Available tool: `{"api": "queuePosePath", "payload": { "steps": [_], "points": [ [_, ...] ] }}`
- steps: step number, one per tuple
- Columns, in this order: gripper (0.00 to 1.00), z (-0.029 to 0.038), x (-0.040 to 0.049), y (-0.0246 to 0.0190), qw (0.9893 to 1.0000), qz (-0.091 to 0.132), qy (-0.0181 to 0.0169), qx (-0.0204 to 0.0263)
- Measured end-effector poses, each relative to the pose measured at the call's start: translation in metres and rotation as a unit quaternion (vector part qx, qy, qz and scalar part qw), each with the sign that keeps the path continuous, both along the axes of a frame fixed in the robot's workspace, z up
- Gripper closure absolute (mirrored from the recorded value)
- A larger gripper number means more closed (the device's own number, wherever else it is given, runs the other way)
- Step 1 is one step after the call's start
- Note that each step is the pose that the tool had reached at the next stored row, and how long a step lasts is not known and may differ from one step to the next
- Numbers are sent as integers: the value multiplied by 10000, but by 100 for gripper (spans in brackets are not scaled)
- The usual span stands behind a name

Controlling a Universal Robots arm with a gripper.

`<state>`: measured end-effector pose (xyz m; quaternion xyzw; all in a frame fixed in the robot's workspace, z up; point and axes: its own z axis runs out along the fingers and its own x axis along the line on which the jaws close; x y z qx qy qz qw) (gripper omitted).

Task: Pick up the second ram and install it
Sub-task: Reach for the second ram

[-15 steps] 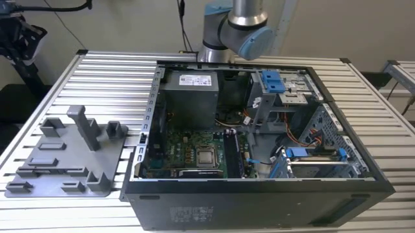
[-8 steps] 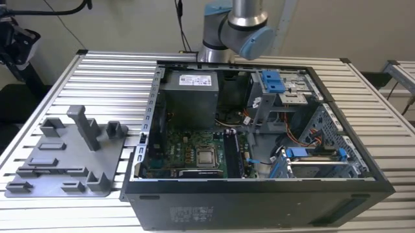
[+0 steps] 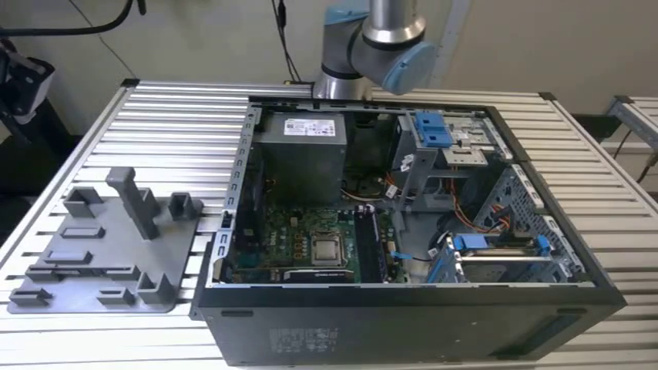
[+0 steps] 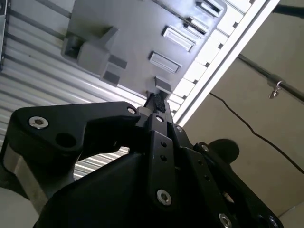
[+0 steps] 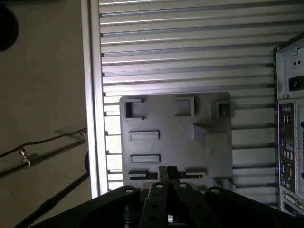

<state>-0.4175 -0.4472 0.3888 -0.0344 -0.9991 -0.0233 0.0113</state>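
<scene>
In both wrist views my gripper (image 4: 156, 100) (image 5: 168, 172) hangs high above the grey fixture plate (image 4: 133, 42) (image 5: 175, 137), its fingertips pressed together with nothing visible between them. In the exterior view that plate (image 3: 113, 247) lies at the exterior view's left. A long narrow holder (image 3: 88, 271) on it shows a thin dark strip, and I cannot tell whether that strip is the second ram. The long black sockets (image 3: 370, 247) run beside the green motherboard (image 3: 298, 243) inside the open computer case (image 3: 411, 297).
The arm's elbow (image 3: 375, 46) rises behind the case. Grey upright blocks (image 3: 134, 200) stand on the fixture plate. The ribbed metal table (image 3: 175, 131) carries everything; its edge (image 5: 92, 118) and a cable on the floor (image 5: 42, 142) appear in the first wrist view. The case's rear panel (image 5: 289, 118) borders the plate.
</scene>
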Motion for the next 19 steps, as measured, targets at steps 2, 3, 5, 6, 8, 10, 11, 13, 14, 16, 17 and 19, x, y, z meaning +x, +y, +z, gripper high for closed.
{"api": "queuePosePath", "payload": {
  "steps": [2,3,5,6,8,10,11,13,14,16,17,19],
  "points": [
    [89,-1,16,-49,10000,0,0,0],
    [89,-1,26,-71,10000,0,0,0],
    [89,-2,45,-114,10000,0,0,0],
    [89,-2,54,-136,10000,1,0,0],
    [89,-4,67,-186,10000,1,-1,1],
    [89,-5,77,-237,10000,1,0,0],
    [89,-6,83,-262,10000,1,0,0],
    [89,-7,94,-313,10000,1,0,0],
    [89,-8,99,-338,10000,2,0,0],
    [89,-9,110,-386,10000,2,0,0],
    [89,-9,115,-411,10000,3,0,0],
    [89,-10,125,-456,10000,3,0,0]
  ]
}}
